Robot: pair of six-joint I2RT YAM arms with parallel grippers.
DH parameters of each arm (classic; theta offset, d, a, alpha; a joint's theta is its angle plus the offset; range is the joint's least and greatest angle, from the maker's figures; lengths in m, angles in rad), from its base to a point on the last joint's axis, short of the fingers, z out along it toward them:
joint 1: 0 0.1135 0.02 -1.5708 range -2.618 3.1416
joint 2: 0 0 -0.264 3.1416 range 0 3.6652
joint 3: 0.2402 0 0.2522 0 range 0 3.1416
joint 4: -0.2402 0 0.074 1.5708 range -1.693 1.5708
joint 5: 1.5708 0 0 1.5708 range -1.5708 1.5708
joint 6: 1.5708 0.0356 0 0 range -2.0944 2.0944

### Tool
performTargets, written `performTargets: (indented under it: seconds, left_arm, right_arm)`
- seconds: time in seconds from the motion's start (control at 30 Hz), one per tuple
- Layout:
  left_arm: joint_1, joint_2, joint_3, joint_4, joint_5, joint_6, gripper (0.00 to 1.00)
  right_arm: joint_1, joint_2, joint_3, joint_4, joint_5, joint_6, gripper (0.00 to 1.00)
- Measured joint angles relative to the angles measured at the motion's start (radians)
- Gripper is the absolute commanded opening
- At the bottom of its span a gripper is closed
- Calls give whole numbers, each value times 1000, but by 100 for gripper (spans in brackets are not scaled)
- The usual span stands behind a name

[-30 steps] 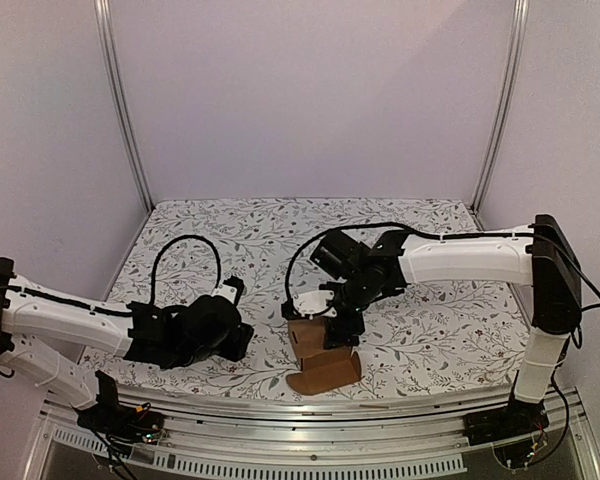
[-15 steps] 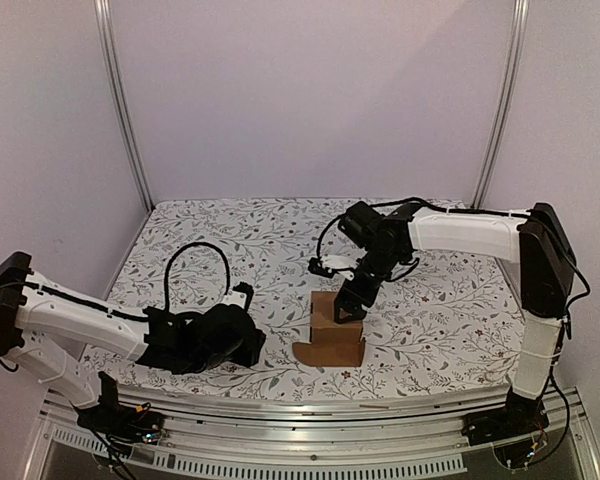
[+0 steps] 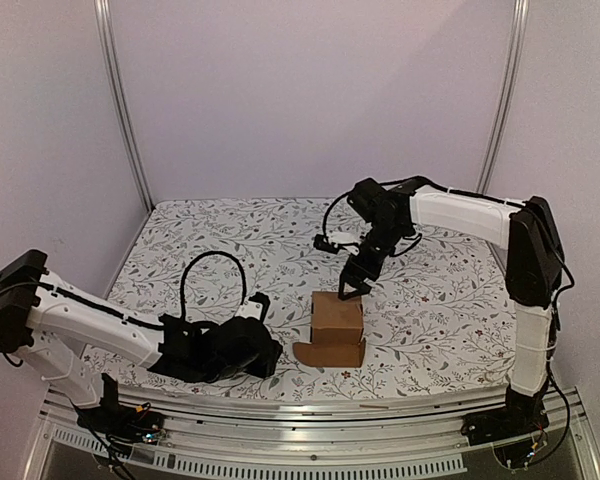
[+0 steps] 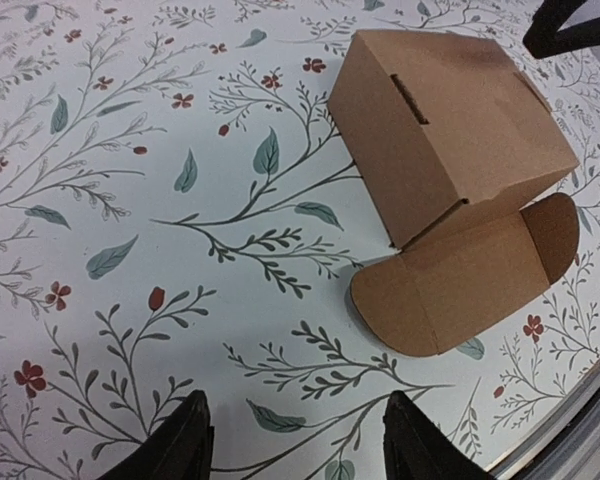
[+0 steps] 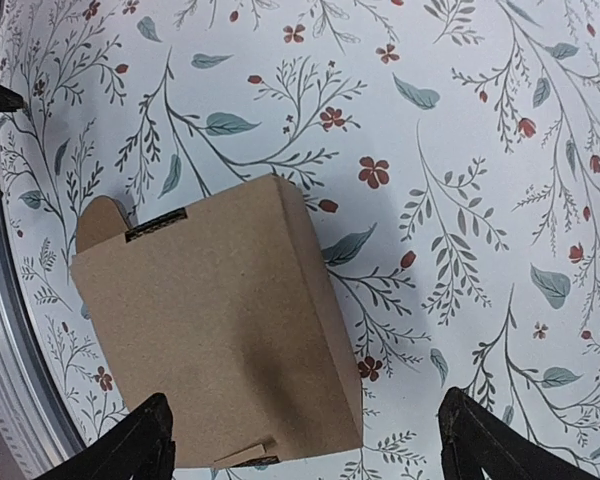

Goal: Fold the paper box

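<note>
Hovering by box (image 3: 337, 318) with left end effector (image 4: 295, 450) and right end effector (image 3: 350, 287) apart, empty. Closing last flap (image 4: 460, 280): calls for lifting off tabletop (image 3: 230, 240), tucking in.

Left gripper (image 4: 295, 448) fingers cut by bottom edge; paper box (image 5: 215, 330) flap fully in view.

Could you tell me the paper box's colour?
Plain unprinted brown; the paper box shows best in the left wrist view.
</note>
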Motion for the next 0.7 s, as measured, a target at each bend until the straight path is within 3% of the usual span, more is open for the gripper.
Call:
performTargets:
  seconds: [0.33, 0.57, 0.7]
  left_arm:
    - [-19, 13, 1, 1, -1, -20, 59]
    - [-19, 58, 5, 9, 7, -20, 61]
    - [-19, 113, 14, 42, 30, -20, 64]
  right_arm:
    - [-63, 103, -5, -88, -128, 8, 62]
    - [-233, 53, -167, -102, -249, 95, 62]
    - [-276, -12, -273, -124, -275, 118, 70]
